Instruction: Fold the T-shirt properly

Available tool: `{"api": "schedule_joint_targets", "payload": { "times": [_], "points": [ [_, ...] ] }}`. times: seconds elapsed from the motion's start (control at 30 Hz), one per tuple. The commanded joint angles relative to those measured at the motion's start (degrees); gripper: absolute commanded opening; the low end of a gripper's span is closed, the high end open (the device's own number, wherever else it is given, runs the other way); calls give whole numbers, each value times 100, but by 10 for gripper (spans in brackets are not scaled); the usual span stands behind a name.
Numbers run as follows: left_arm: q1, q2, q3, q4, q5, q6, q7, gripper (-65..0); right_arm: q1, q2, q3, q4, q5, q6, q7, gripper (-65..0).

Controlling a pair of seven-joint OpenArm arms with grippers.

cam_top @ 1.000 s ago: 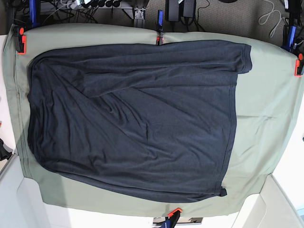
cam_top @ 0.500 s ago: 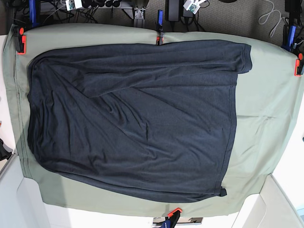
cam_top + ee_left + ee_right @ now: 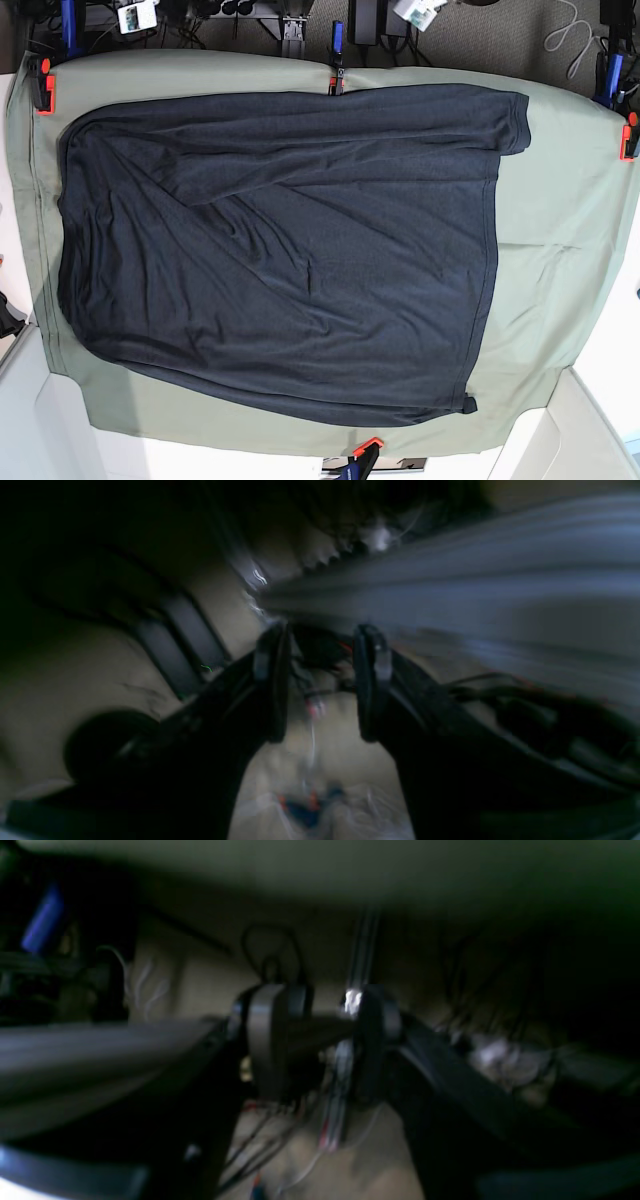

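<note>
both grippers sit off the cloth at the far edge of the table. left gripper (image 3: 320,680) shows parted jaws with nothing between them; beyond its fingers lie a blurred pale floor, dark cables and a grey streaked edge. right gripper (image 3: 315,1040) also stands with its jaws apart and empty, a grey bar blurred behind the fingers and loose wires on the floor below.

t-shirt (image 3: 280,250) lies flat and wrinkled in the base view, spread across most of the table, well apart from both grippers. its long axis runs side to side in that view, the straight hemmed edge at the right and the rounded end at the left; a sleeve cuff juts out at the upper right corner. diagonal creases cross its body.

sage-green cloth (image 3: 560,230) covers the table under it, held by orange clamps (image 3: 40,85) along the edges. cables and grey carpet show past the top edge.
</note>
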Motion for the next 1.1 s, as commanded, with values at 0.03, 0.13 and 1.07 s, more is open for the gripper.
{"api": "schedule_joint_targets", "payload": {
  "times": [0.03, 0.13, 1.07],
  "points": [
    [225, -28, -328, 616, -197, -46, -76, -410, -63, 31, 205, 514, 153, 37, 33, -406],
    [323, -201, -809, 1207, -824, -50, -37, -409, -4, 61, 590, 1093, 662, -26, -96, -406],
    [-254, -1150, -1895, 1456, -1576, 339, 0, -226, 2544, 1453, 2024, -459, 1290, -645, -1051, -273]
  ]
}}
